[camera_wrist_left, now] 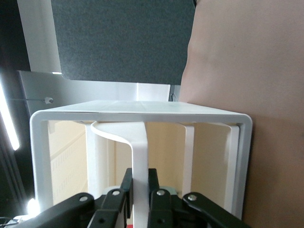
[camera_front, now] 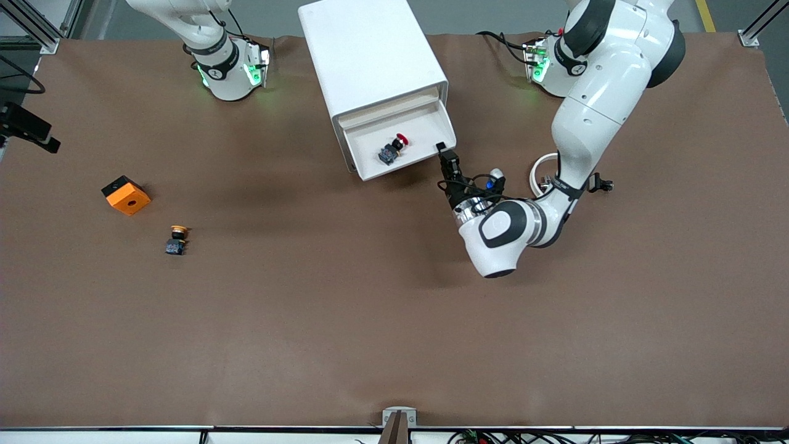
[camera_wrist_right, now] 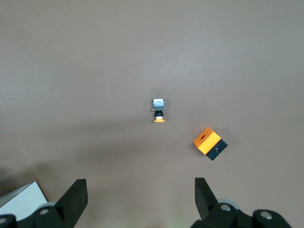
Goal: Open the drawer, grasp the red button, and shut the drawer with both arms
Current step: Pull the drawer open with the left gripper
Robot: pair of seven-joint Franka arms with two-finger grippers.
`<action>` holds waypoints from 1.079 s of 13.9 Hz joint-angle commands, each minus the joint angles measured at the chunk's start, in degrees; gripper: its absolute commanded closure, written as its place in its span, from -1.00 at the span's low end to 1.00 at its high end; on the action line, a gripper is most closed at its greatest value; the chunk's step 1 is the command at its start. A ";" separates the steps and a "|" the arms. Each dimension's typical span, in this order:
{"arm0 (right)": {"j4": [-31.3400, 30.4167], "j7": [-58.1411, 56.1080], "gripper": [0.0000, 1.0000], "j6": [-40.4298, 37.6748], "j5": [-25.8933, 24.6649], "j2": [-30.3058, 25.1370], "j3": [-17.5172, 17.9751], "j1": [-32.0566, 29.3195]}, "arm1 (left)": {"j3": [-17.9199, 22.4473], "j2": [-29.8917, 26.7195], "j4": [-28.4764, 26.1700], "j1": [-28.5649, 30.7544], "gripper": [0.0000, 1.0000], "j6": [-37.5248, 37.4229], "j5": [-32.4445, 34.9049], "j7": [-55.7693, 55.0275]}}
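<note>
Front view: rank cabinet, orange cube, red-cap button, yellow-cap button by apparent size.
1. cabinet
2. orange cube
3. red-cap button and yellow-cap button: look about alike, not ranked.

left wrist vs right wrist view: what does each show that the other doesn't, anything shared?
Left wrist only: the left gripper shut on the drawer handle, with the cabinet frame around it.
Right wrist only: the right gripper open, up over the table, with the orange-capped button and orange cube on it.
Shared: the brown table and the white cabinet, only a corner in the right wrist view.
</note>
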 commanded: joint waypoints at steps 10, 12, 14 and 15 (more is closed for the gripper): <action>1.65 0.63 -1.00 -1.43 0.71 8.80 0.26 3.16 | 0.51 0.78 1.36 3.93 0.81 -0.53 -3.44 -0.92; 1.57 2.83 -1.00 -1.43 0.98 8.80 0.35 4.29 | 0.51 1.05 1.28 3.75 0.26 -0.53 -3.53 -0.92; 1.56 10.61 -1.00 -4.14 2.72 8.37 0.35 8.06 | 0.51 1.05 1.28 3.75 -0.59 -0.53 -3.61 -0.83; 1.57 17.45 -1.00 -5.38 5.52 7.93 0.35 9.73 | 0.51 1.05 1.28 3.75 -0.84 -0.53 -3.53 -0.83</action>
